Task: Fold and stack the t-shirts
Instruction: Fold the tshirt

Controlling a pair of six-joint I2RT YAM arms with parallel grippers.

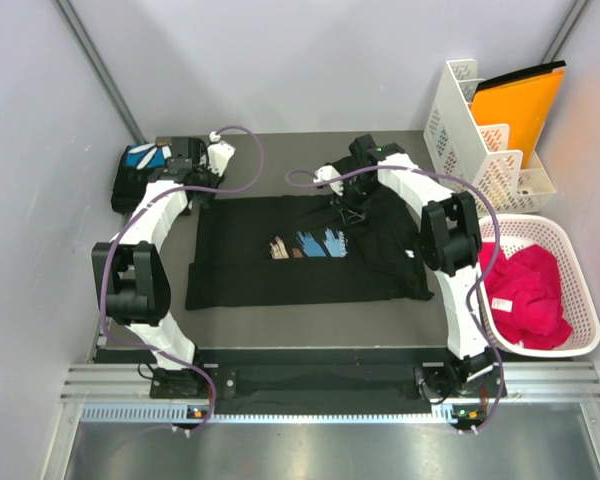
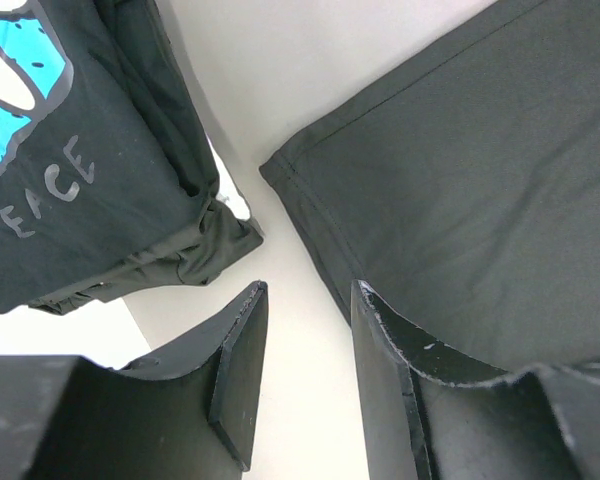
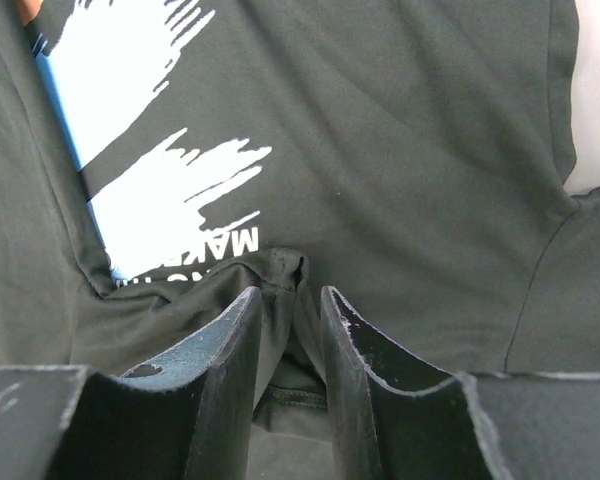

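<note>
Grey table [image 1: 310, 325] holds the brush-stroke t-shirt [image 1: 250, 270], spread lengthwise left to right; right gripper [image 3: 290, 295] is closing on cloth beside its print [image 3: 170, 190], left gripper [image 2: 308, 290] hangs open, empty, off its far-left corner.

Right gripper [image 3: 288, 305] — jaws closing on a fold of black t-shirt [image 3: 410, 150] beside its brush-stroke print [image 3: 170, 200]

Print of the folded t-shirt [image 2: 100, 170] cut off at the picture's edge near my left hand [image 2: 308, 290], white text on the spread t-shirt [image 3: 410, 150] partly behind the cloth fold at my right hand [image 3: 288, 295], both too small to read from above.
</note>
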